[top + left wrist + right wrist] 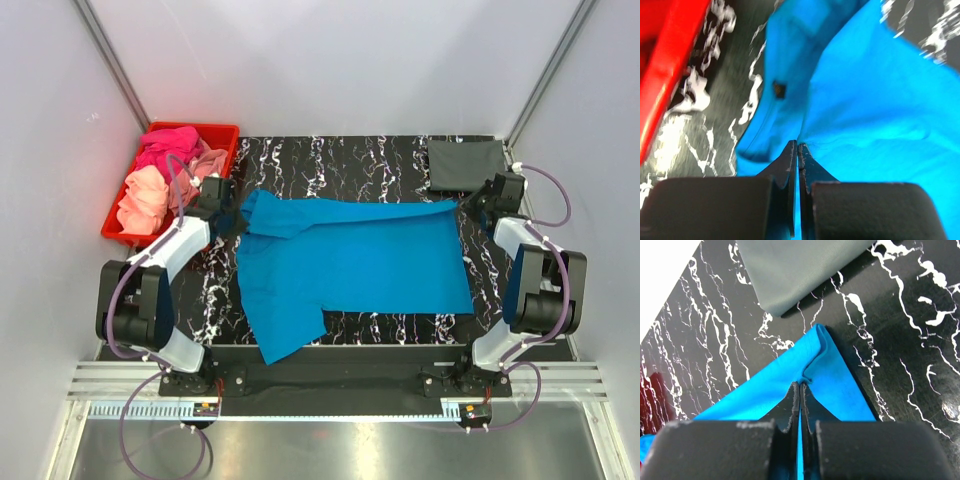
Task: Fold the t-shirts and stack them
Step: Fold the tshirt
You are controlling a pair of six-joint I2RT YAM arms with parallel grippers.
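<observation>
Black marble veined with white covers the desk (340, 160), with pale panels behind it. The bright blue t-shirt (360, 265) lies spread flat across the middle of the overhead view, its upper edge folded over. The left gripper (797, 146) has its jaws closed on the cloth at the shirt's upper left corner. The right gripper (800, 385) is clamped on the upper right corner. A folded dark grey t-shirt (465, 163) lies at upper right, just apart from that corner. At upper left the red bin (222, 130) holds pink and peach t-shirts (160, 180).
</observation>
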